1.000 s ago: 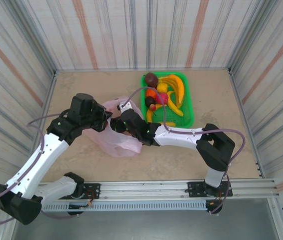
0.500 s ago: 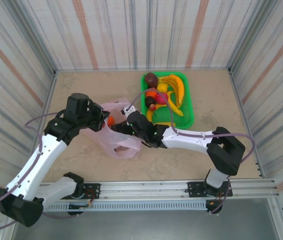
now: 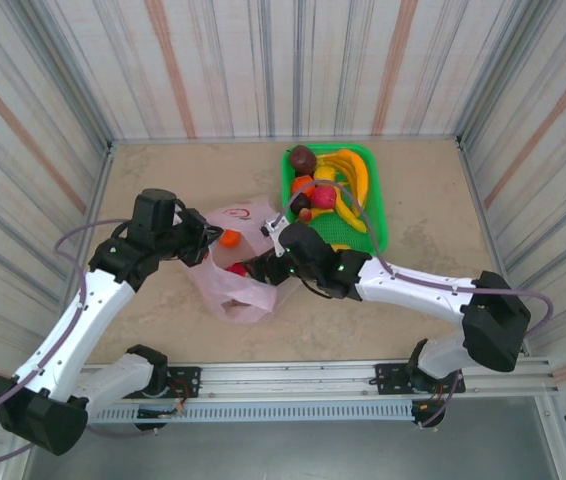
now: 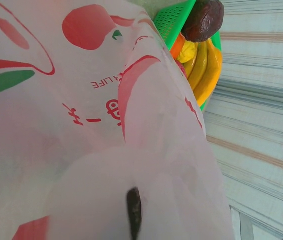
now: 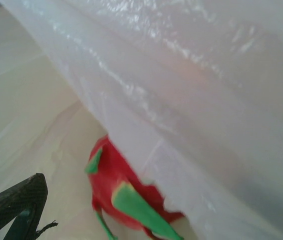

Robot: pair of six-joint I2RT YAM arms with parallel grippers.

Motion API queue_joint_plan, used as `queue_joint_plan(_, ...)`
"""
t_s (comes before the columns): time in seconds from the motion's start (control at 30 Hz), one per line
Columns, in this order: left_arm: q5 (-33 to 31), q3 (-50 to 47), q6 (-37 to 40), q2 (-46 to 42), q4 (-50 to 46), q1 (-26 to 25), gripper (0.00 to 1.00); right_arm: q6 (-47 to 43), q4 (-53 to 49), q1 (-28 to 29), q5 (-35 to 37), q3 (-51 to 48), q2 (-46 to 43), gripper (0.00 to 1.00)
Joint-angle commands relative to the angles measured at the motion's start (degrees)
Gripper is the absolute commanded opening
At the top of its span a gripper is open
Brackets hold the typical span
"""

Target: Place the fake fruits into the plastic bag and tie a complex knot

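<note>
The pink plastic bag lies left of centre, and its mouth is held up by my left gripper, which is shut on the rim. The printed bag film drapes right over that gripper. An orange fruit sits in the bag's mouth. My right gripper reaches into the bag from the right and stands open. Its one visible finger is clear of the red dragon fruit with green scales, which lies on the bag's floor. The film hides the other finger.
A green mesh basket stands at the back, right of the bag, with bananas, a dark purple fruit and other round fruits in it. Striped walls close in the table on three sides.
The right arm has drawn back a little to the right with its gripper still in the bag. The left gripper has barely moved, the mouth has widened and the orange fruit now shows.
</note>
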Motion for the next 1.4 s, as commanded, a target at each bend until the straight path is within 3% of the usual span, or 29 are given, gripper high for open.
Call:
queue_joint_plan(0.0, 0.75, -0.72, 0.91, -1.36, 0.84, 1.02, 0.01, -2.03, -7.37, -0.52, -0.16, -0.62, -3.55, 0.99)
queue_joint_plan(0.1, 0.32, -1.04, -0.18, -1.33, 1.06, 1.34, 0.01, -2.02, -9.76, -0.55, -0.68, -1.60, -5.88, 0.99)
queue_joint_plan(0.43, 1.73, -0.72, -0.53, 0.58, 2.60, 1.43, 0.00, -4.51, -9.20, -0.98, -15.45, -8.31, -13.60, 0.97)
queue_joint_plan(0.83, 2.16, -0.63, -1.21, 2.19, 3.98, 1.37, 0.01, -8.57, -5.39, -0.32, -30.63, -11.32, -14.34, 0.99)
queue_joint_plan(0.97, 1.84, -0.80, -1.29, 2.63, 3.98, 1.34, 0.00, -8.30, -6.15, -0.23, -30.12, -11.67, -17.56, 0.99)
queue_joint_plan(1.13, 0.28, -0.98, -1.34, 2.73, 3.39, 1.47, 0.00, -7.60, -14.12, -2.00, -22.34, -8.77, -22.56, 0.99)
queue_joint_plan(1.37, 0.29, -1.44, -0.87, 2.35, 2.43, 3.41, 0.00, -2.50, -15.76, -11.16, -24.31, -6.54, -29.90, 0.99)
